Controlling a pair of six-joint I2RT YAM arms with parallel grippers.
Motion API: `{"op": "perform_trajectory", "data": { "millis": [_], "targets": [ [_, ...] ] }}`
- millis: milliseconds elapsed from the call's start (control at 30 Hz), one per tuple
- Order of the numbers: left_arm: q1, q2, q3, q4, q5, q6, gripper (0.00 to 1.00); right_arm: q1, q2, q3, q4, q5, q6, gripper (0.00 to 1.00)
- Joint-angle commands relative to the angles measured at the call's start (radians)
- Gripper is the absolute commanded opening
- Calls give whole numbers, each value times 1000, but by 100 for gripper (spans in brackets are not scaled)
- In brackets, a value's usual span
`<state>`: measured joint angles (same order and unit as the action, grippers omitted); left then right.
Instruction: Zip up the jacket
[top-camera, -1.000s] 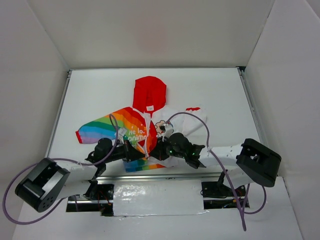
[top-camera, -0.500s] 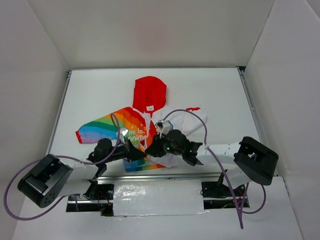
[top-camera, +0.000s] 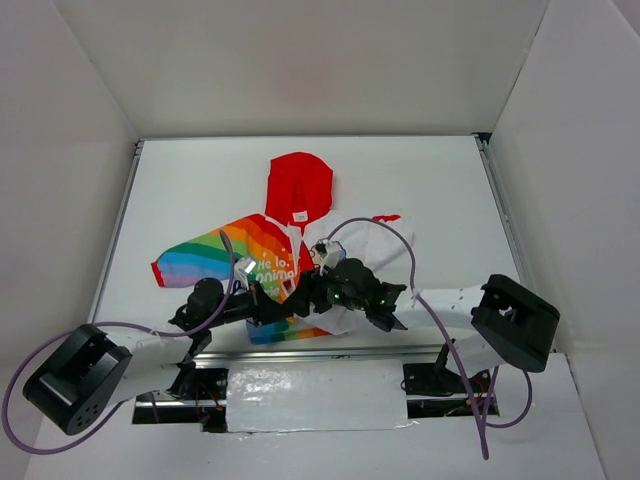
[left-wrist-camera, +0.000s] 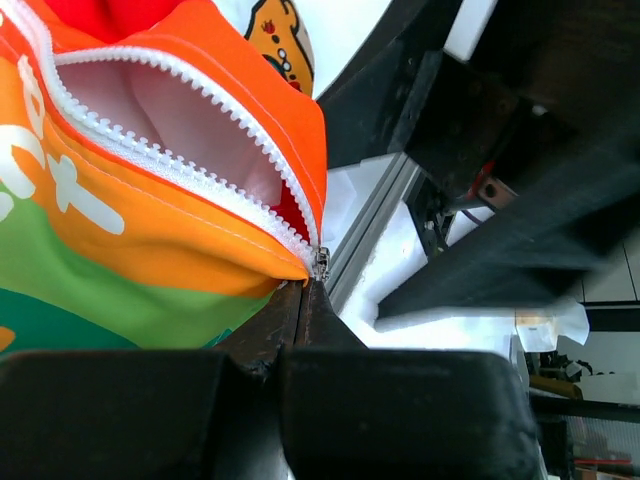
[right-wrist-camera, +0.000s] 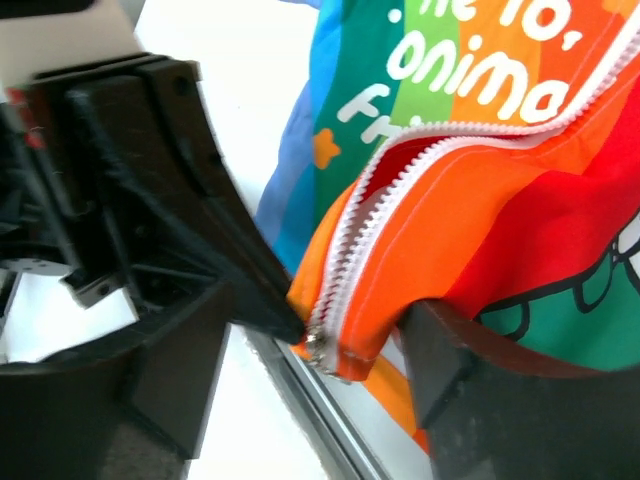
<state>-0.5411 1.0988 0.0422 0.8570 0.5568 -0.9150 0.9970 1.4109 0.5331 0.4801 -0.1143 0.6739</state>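
Left end effector (left-wrist-camera: 303, 292) pinches soft jacket (left-wrist-camera: 150, 235) hem — right end effector (right-wrist-camera: 320, 330) spread apart.

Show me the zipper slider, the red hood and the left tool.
zipper slider (left-wrist-camera: 321, 262), left wrist view, its metal body.
red hood (top-camera: 300, 185), top external view, its middle.
left tool (left-wrist-camera: 303, 288), left wrist view, between its closed fingertips.

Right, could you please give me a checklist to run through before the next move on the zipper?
1. Left gripper shut on the jacket hem below the slider: ok.
2. Slider at the zipper's bottom end: ok.
3. Both tooth rows meet at the slider: ok.
4. Right gripper holding the slider: not ok, jaws open either side of the hem.
5. Pull tab within reach: cannot tell.
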Motion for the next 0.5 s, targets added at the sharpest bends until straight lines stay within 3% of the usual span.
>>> {"op": "perform_trajectory", "data": {
  "millis": [0, 67, 200, 233, 467],
  "targets": [
    [-5, 26, -68, 97, 25, 18, 0, 0, -50, 24, -1, 8, -4, 84],
    [-5, 38, -65, 103, 29, 19, 0, 0, -65, 13, -3, 13, -4, 92],
    [-7, 36, -62, 99, 29, 21, 0, 0, -101, -10, -15, 24, 4, 94],
    [-7, 33, -62, 97, 31, 22, 0, -1, -121, -15, -21, 28, 6, 100],
    [-11, 35, -58, 103, 31, 24, 0, -1, -188, -79, -37, 79, 53, 100]
  ]
}}
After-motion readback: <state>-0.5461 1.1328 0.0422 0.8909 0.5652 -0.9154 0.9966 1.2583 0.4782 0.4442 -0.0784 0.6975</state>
